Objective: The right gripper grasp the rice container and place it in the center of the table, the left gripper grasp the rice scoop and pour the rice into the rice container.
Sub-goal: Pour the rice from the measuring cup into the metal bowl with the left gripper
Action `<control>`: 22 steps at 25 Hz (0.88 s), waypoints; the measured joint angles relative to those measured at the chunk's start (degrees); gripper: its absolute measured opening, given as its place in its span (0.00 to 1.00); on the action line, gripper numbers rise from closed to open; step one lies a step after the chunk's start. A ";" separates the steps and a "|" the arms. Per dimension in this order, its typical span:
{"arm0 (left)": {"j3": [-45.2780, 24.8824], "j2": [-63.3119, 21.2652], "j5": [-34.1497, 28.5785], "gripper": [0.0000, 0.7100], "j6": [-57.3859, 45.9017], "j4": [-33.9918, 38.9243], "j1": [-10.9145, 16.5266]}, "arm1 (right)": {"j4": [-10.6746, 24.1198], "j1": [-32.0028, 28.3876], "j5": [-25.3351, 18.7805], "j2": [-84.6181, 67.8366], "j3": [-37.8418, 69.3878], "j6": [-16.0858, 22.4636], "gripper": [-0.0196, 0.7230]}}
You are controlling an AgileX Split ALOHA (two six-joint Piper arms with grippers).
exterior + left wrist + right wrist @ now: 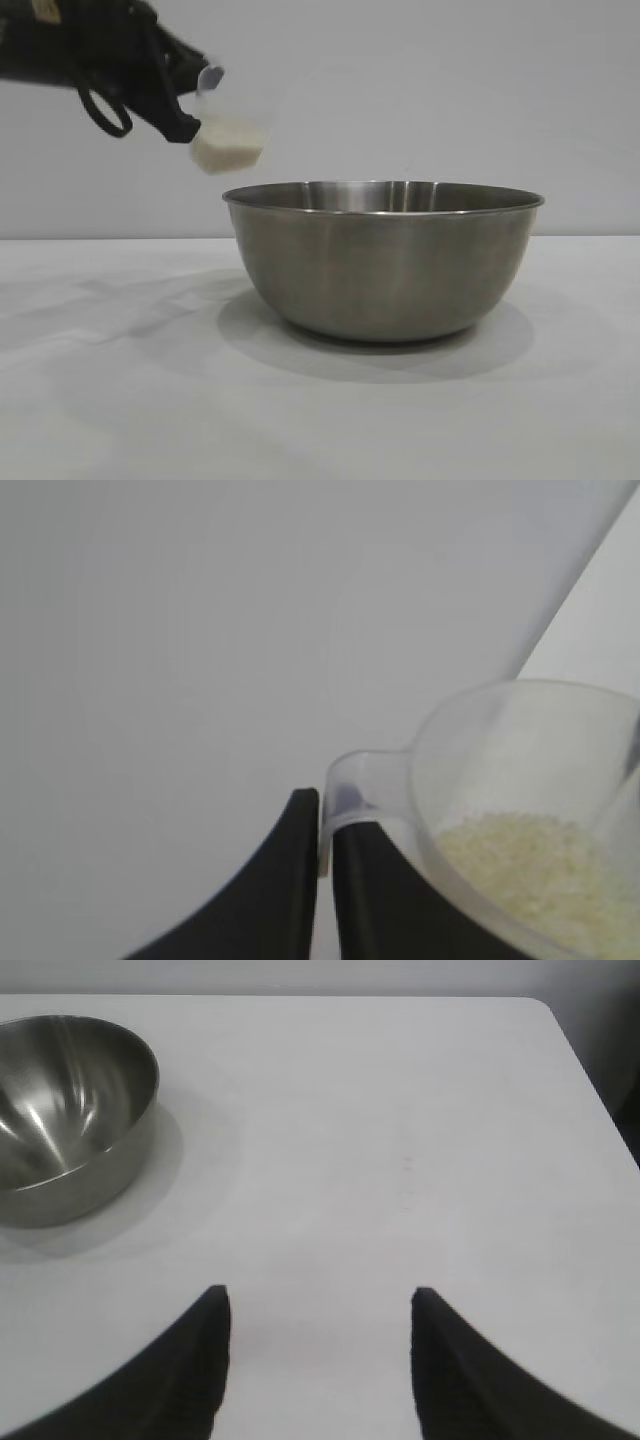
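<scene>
The rice container (pixel 385 260), a big steel bowl, stands on the white table (pixel 120 400) near its middle; its inside (pixel 60 1100) looks bare. Up at the left of the bowl's rim hangs the rice scoop (pixel 226 143), a frosted plastic cup, tilted, with my left gripper (pixel 190 125) shut on its handle (pixel 352 792). Off-white rice (pixel 530 865) lies in the scoop (pixel 520 810), where my left gripper (pixel 325 825) pinches the handle. My right gripper (pixel 320 1305) hovers open over bare table, off to the side of the bowl, with nothing between its fingers.
The table's far edge and a rounded corner (pixel 545 1005) show beyond the bowl in the right wrist view. A plain grey wall (pixel 450 90) stands behind the table.
</scene>
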State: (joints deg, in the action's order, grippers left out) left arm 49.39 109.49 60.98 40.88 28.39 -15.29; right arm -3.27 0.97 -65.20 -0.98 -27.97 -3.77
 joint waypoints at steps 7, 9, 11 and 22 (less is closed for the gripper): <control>5.74 -1.06 -9.61 0.00 22.98 10.78 -5.69 | -0.14 0.00 0.00 0.00 0.00 0.00 0.55; 7.21 -1.06 -13.23 0.00 30.81 12.23 -8.12 | -0.14 0.00 0.00 0.00 0.00 0.00 0.55; 8.26 -1.06 -16.02 0.00 39.93 12.88 -10.41 | -0.14 0.00 0.00 0.00 0.00 0.00 0.55; 8.53 -1.06 -17.41 0.00 68.42 13.16 -14.56 | -0.14 0.00 0.00 0.00 0.00 0.00 0.55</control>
State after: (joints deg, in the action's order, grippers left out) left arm 57.92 108.43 43.57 109.30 41.55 -29.85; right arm -3.40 0.97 -65.20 -0.98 -27.97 -3.77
